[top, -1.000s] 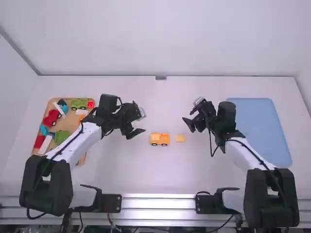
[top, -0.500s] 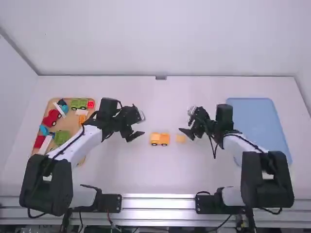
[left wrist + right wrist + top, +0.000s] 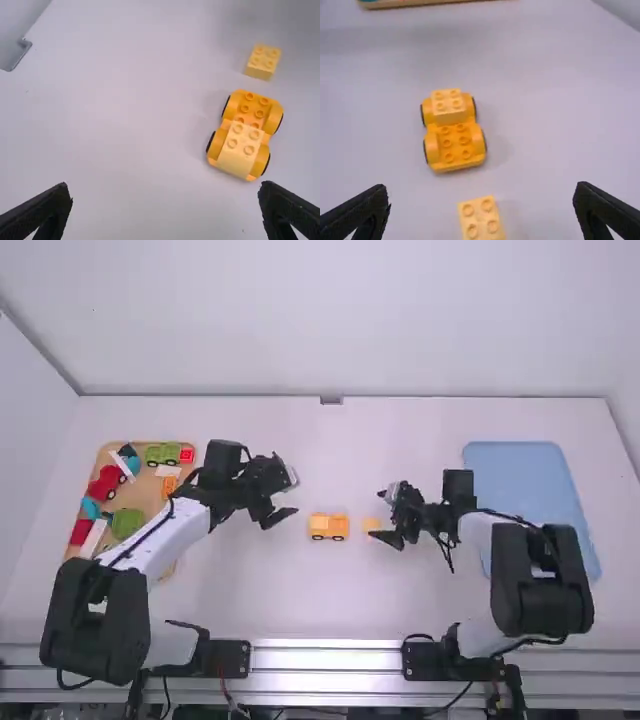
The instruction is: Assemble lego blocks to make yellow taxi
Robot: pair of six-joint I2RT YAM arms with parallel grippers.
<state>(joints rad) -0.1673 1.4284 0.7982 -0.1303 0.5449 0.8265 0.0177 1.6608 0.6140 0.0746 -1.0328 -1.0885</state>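
Bearing a pale studded block (image 3: 448, 118), the orange car (image 3: 456, 145) sits upright, left hand (image 3: 286, 494) and right hand (image 3: 377, 515) wide

Bright, diffuse light, faint shadows, soft edges

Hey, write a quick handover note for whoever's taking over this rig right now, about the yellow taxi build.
Left gripper: open and empty, on the left side of the taxi.
Right gripper: open and empty, near the loose block.
Parts: the yellow wheeled base stands mid-table; the loose pale yellow four-stud block lies apart from it, off its bare-studded end.
Done: one pale yellow four-stud block sits on the base's other end.
Left: the loose block is not on the taxi; probably grip it with the right gripper and press it on.
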